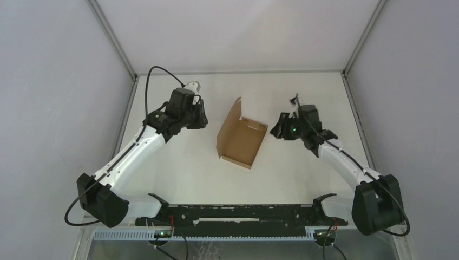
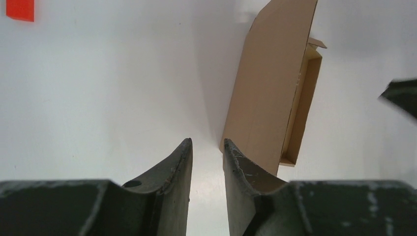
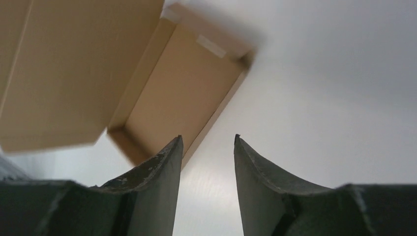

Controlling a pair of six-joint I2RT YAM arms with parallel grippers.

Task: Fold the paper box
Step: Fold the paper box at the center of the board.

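no readable text, no labels, paper box (image 1: 242, 142) unprinted

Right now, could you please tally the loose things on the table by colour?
Brown: 1, the open brown cardboard box
Red: 1, the small red block, seen only in the left wrist view
Total: 2

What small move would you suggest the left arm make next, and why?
Probably ease the left claw to the outer face of the raised lid and nudge it over the tray. The paper box lies open, its lid standing on that arm's side; this claw and the right claw are open, touching nothing.
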